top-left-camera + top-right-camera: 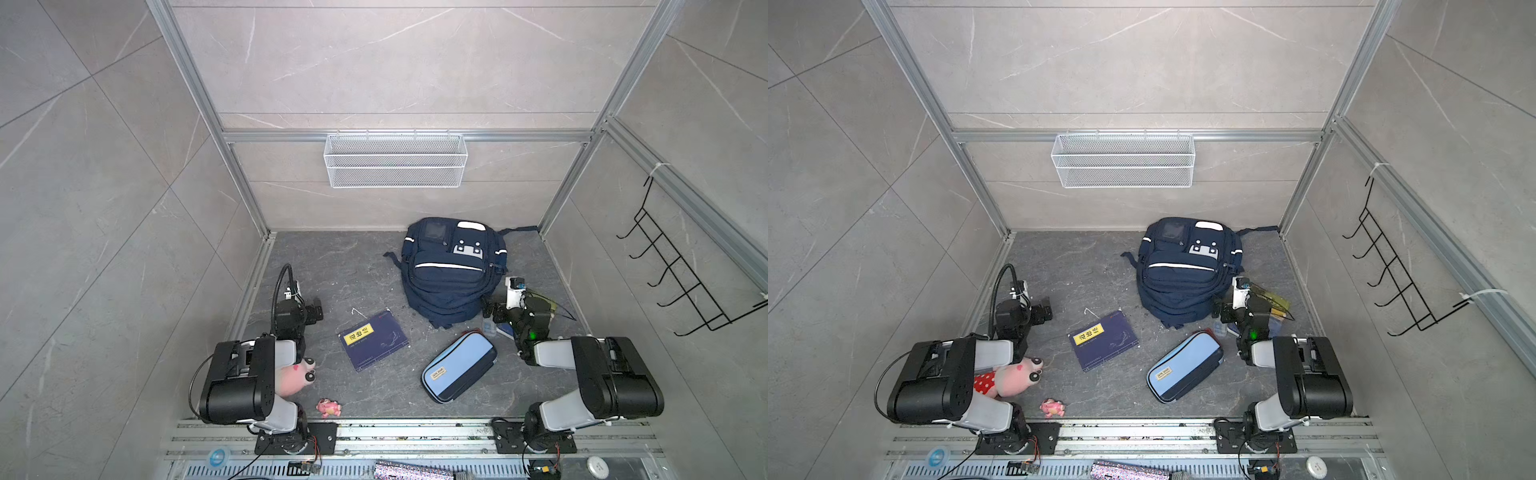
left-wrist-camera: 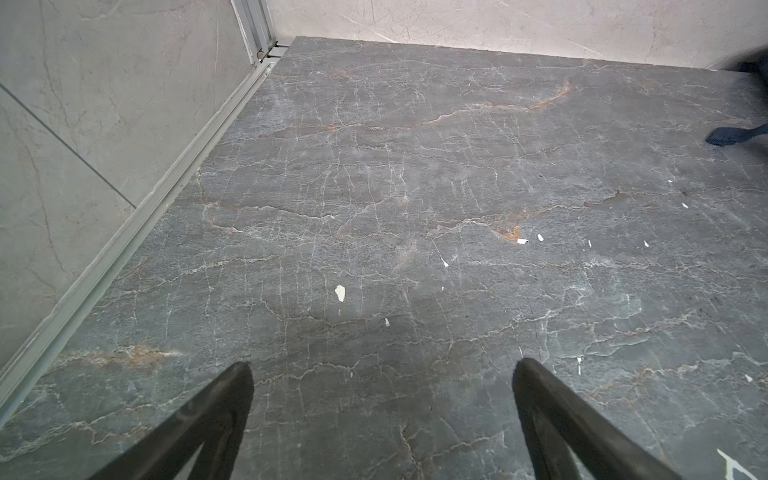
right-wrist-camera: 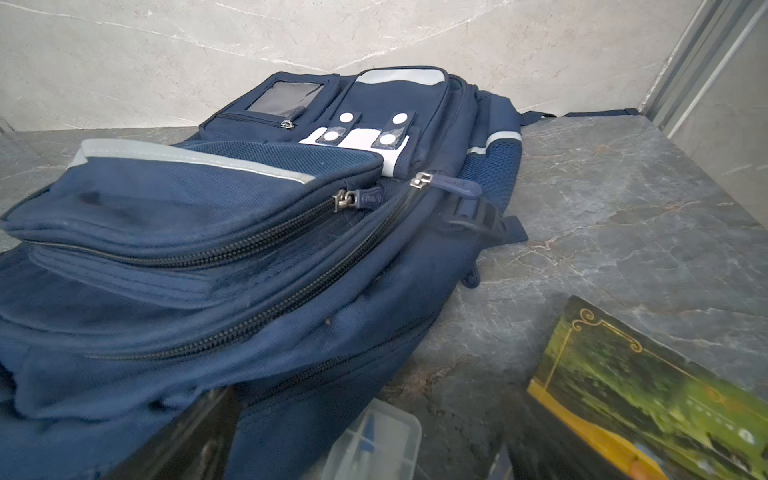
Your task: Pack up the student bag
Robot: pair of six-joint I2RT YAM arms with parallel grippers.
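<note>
The student bag (image 1: 451,270) (image 1: 1187,270), a navy backpack with white stripes, lies flat at the back right of the table, front pockets up. In the right wrist view the student bag (image 3: 249,249) fills the left side and its zips look shut. My right gripper (image 1: 492,307) (image 1: 1223,309) (image 3: 365,419) stands open at the bag's near right corner, low over a small clear plastic box (image 3: 374,440). My left gripper (image 1: 316,311) (image 1: 1044,311) (image 2: 382,370) is open over bare table at the left, with nothing between its fingers. One bag strap (image 2: 735,135) shows at that view's edge.
A navy book with a yellow label (image 1: 374,338) (image 1: 1104,340) lies mid-table. A light-blue pencil case (image 1: 459,365) sits near the front, a green-covered book (image 3: 648,395) right of the bag. A pink plush toy (image 1: 1013,376) and a small pink figure (image 1: 329,408) lie front left. A wire basket (image 1: 395,160) hangs on the back wall.
</note>
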